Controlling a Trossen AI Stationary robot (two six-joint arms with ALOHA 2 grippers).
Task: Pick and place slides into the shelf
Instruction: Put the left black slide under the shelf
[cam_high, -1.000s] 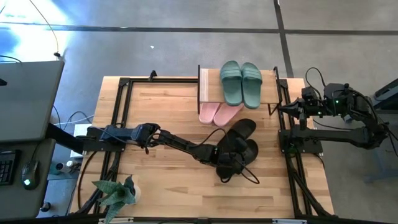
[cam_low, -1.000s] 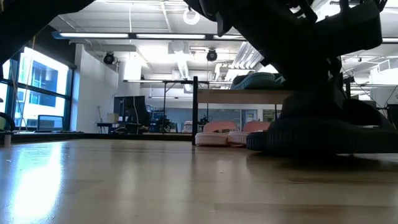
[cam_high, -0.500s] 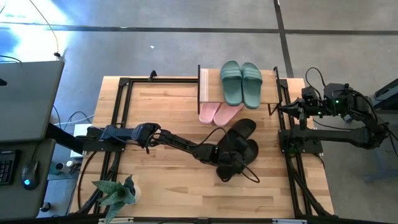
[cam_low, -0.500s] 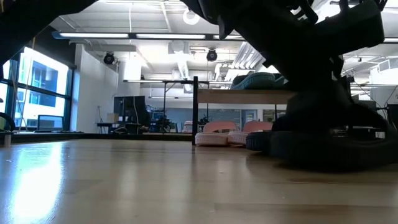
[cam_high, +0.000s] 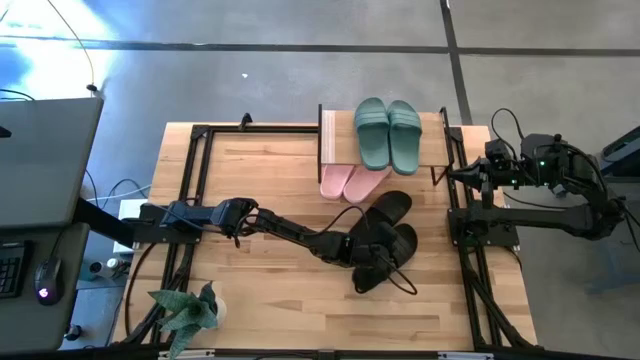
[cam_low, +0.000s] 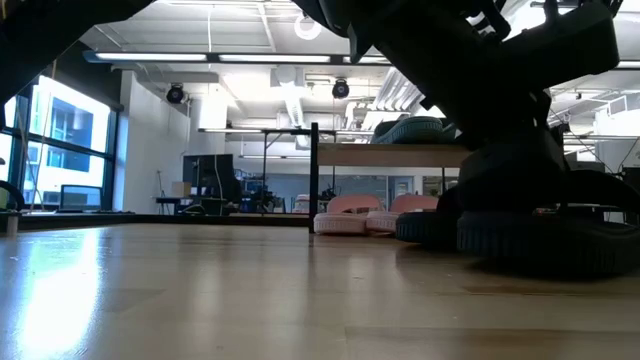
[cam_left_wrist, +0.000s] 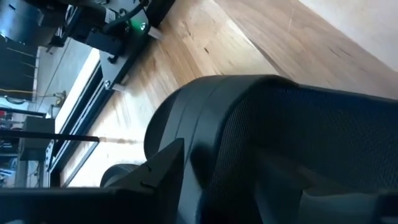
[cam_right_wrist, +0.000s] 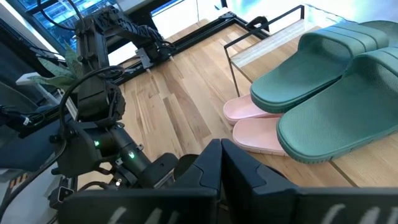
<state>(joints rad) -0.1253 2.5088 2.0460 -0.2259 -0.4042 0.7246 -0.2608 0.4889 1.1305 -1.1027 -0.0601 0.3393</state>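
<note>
A small potted plant (cam_high: 187, 310) was parked at the worktop's front left corner. The left gripper (cam_high: 372, 262) was stretched out over the middle, right on the black slides (cam_high: 390, 228), which were lying on the worktop just in front of the shelf (cam_high: 330, 137); its fingers were partly open. The shelf was set at the back edge, with the green slides (cam_high: 388, 132) side by side on the top board and the pink slides (cam_high: 352, 181) tucked on the lower level, heels poking out. The right gripper (cam_high: 474, 178) was parked by the right edge, fingers pinched together with nothing in them.
</note>
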